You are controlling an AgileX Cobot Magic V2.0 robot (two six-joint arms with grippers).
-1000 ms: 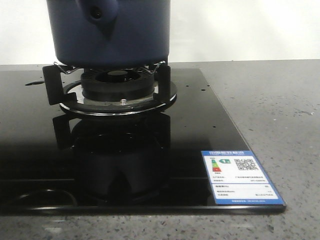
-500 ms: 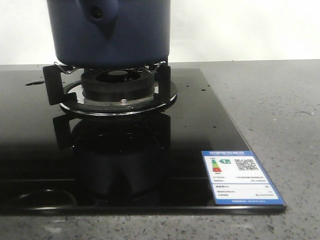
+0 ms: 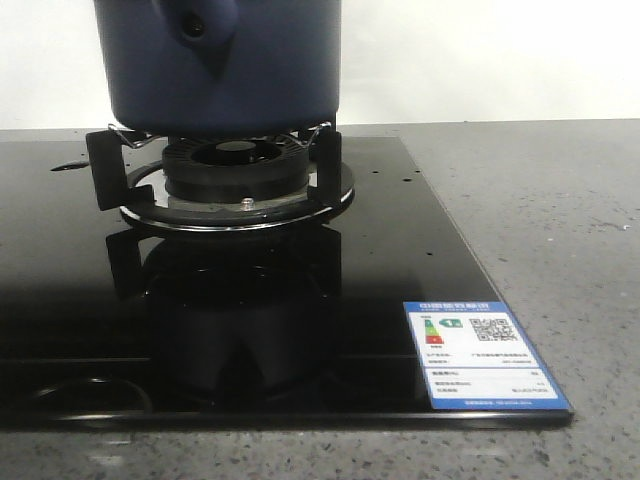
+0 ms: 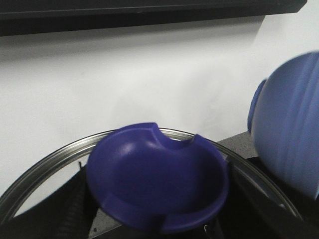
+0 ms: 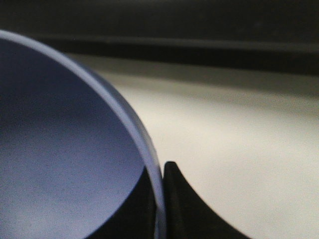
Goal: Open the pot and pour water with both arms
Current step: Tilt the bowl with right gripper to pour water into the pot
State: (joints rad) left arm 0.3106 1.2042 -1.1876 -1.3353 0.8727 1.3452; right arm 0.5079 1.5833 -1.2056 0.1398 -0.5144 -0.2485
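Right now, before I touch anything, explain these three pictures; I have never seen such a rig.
This is a two-armed robot with grippers. The front view looks forward over a grey counter: a dark blue pot sits on a gas burner in a black glass cooktop with a label at its corner. No arm shows there. The other cameras ride on the wrists. The left one sees a lid's blue knob and metal rim, a paler blue vessel beside. The right one sees a blue rim against one dark finger. Whether either gripper holds anything is unclear.
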